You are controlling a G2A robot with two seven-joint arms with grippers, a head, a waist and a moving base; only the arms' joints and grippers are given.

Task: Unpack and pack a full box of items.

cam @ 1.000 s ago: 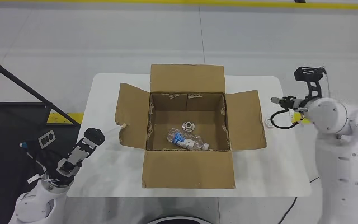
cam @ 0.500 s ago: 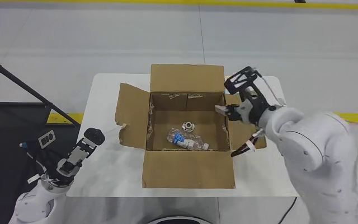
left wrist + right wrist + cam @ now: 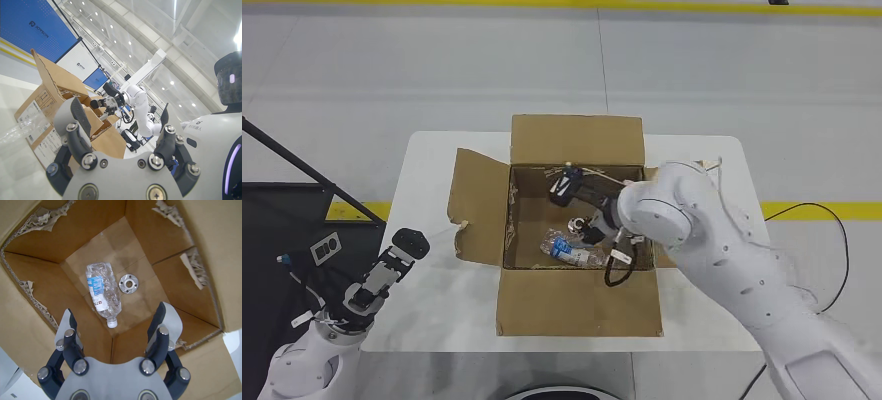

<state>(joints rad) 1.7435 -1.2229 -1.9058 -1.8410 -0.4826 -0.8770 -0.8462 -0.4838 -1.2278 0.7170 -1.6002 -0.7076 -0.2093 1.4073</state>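
At the table's (image 3: 432,180) near left corner the left gripper (image 3: 120,108) hangs clear of the box (image 3: 577,300), its jaws spread wide and holding nothing. The box stands mid-table with all four flaps folded out. On its floor, a little toward the near wall, lies a clear plastic bottle (image 3: 103,289) on its side, cap pointing right. Just beyond it, on the far side, sits a small metal flange (image 3: 129,283).

The bottle looks crumpled and probably empty, though that is hard to confirm. I judge it light, soft and slick, so a squeeze across the labelled middle, or at the stiffer neck, should hold best.

The right gripper (image 3: 115,308) is inside the box mouth, jaws wide open and empty. The bottle lies below them, untouched, its cap end roughly between the fingertips.
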